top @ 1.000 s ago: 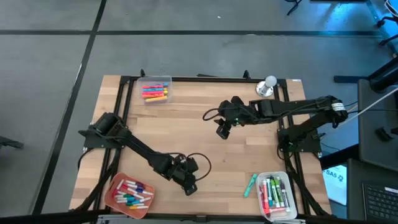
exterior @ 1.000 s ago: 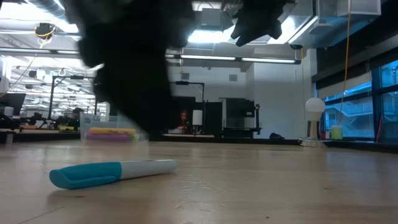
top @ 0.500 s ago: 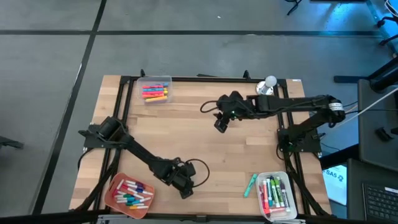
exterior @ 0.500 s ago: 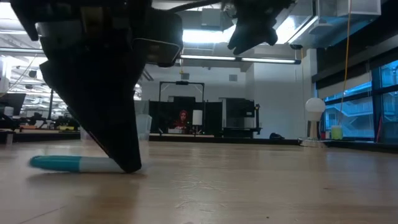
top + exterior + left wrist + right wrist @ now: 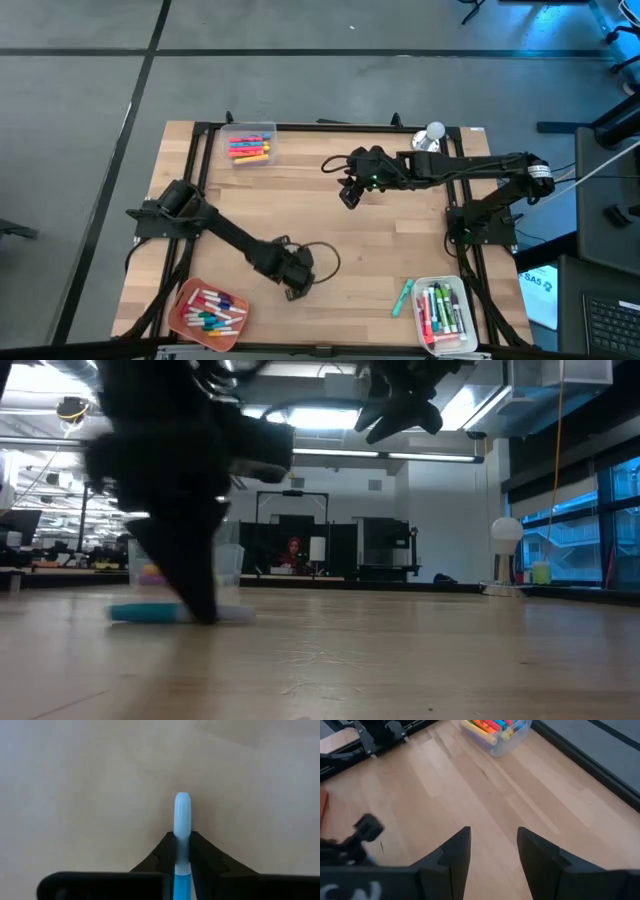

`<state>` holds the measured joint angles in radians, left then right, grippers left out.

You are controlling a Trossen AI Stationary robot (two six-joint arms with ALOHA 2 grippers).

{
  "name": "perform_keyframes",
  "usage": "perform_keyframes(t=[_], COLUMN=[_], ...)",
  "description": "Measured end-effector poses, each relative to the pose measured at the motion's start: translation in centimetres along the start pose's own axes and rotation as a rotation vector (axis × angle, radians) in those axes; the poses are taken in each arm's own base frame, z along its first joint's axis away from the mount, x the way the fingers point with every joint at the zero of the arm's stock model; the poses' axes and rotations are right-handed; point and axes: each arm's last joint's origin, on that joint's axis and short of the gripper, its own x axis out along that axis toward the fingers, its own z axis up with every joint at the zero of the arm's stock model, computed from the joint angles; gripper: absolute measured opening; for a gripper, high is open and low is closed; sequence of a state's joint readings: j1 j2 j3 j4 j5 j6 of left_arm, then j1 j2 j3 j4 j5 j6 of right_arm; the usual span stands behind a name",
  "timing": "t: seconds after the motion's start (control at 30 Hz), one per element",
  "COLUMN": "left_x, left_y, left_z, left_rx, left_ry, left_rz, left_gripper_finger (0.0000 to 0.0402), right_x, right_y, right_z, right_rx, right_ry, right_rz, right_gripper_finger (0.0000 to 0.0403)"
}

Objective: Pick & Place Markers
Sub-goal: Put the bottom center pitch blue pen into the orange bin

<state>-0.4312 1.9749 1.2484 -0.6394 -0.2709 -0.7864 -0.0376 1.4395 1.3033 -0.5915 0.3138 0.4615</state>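
Note:
A marker (image 5: 182, 812) with a white barrel and a blue end lies on the wooden table near its front edge; the low view shows the marker (image 5: 135, 613) flat on the wood. My left gripper (image 5: 292, 291) stands over it, pointing steeply down, shut on it. My right gripper (image 5: 347, 197) hangs high over the far middle of the table, open, with nothing between its fingers (image 5: 455, 850). A green marker (image 5: 402, 297) lies loose on the wood at the front right. My left gripper pinches the marker's barrel (image 5: 182, 832) between its two fingers, one on each long side. The fingers come from above, pointing down, and lie across the marker. The white end sticks out beyond the fingertips. The marker lies level on the table.
An orange tray (image 5: 186, 296) of markers sits at the front left and a white tray (image 5: 418, 290) of markers at the front right. A clear box (image 5: 250, 146) of markers stands at the far left, and a white light bulb on a silver base (image 5: 430, 138) at the far right. Bare wood lies between them.
My left gripper has come down over the blue-ended marker, turned, and shut on its barrel. The marker has slid along the table away from the near edge and still lies flat. My right gripper has drifted a little toward the far left.

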Motion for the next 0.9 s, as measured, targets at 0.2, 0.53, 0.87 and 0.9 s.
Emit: perform_keyframes(t=[0.2, 0.53, 0.87, 0.9], left_x=[-2.6, -12.2, -17.8, -18.0], left_y=[4.3, 10.4, 7.2, 6.5], left_z=[3.5, 2.3, -5.3, -6.1], left_rx=[-0.062, -0.174, -0.204, -0.183], left_ry=[-0.096, -0.123, 0.057, 0.084], left_rz=[0.053, 0.149, -0.023, -0.051], left_gripper_finger=[0.0047, 0.0035, 0.0038, 0.0042], right_x=[0.0, 0.8, 4.0, 4.3], right_y=[0.0, -1.0, 0.0, 0.2], right_z=[-0.1, 0.2, -1.5, -1.7], right_rx=[-0.002, 0.015, -0.027, -0.049], right_ry=[0.003, 0.013, 0.202, 0.21], right_rz=[-0.008, -0.042, 0.071, 0.074], right_gripper_finger=[0.0161, 0.0161, 0.0161, 0.0161])
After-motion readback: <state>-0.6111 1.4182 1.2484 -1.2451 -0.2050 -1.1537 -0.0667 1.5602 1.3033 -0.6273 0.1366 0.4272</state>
